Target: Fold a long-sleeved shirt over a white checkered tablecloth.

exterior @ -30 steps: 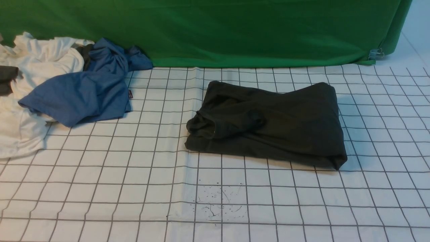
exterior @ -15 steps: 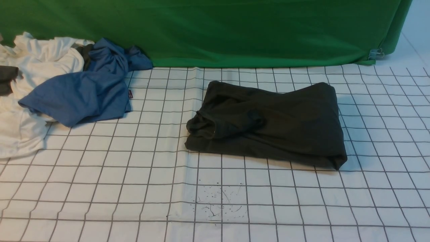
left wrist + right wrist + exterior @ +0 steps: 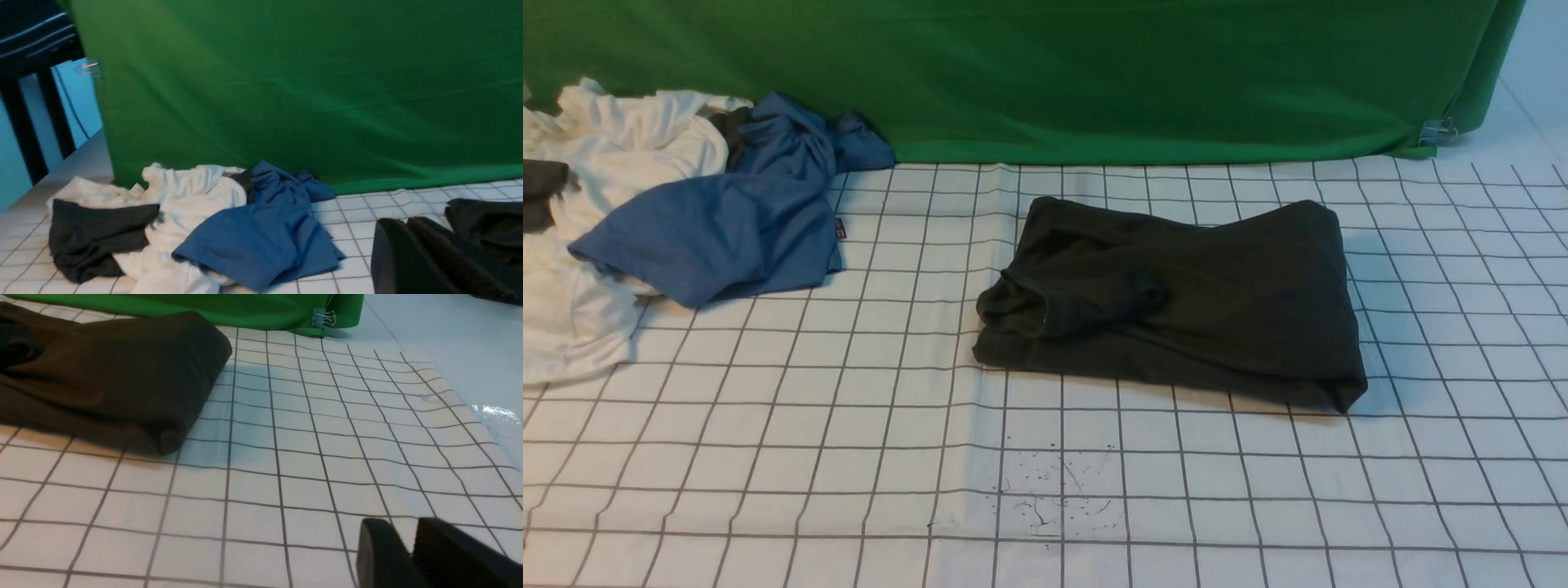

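left gripper (image 3: 412, 245): pressed together, empty, lower right of its wrist frame.
right gripper (image 3: 408, 543): narrow gap between fingers, holds nothing, well above the white grid-checked tablecloth (image 3: 306, 428).
shirt: dark charcoal long-sleeved cotton shirt (image 3: 1176, 298) lies folded in a bundle right of frame centre.
risk: loose collar roll (image 3: 1021, 306) could spring open if nudged.
risk 2: crumpled blue garment (image 3: 719, 229) near; a sweep could snag it.

No legible text, number, brand or sign appears in any view. The long-sleeved shirt (image 3: 1176, 298) lies folded with no print showing. A small dark tag (image 3: 840, 229) at the hem of the blue garment (image 3: 719, 233) carries markings too small to read. Ink specks (image 3: 1054, 498) on the white checkered tablecloth (image 3: 849, 457) form no characters.
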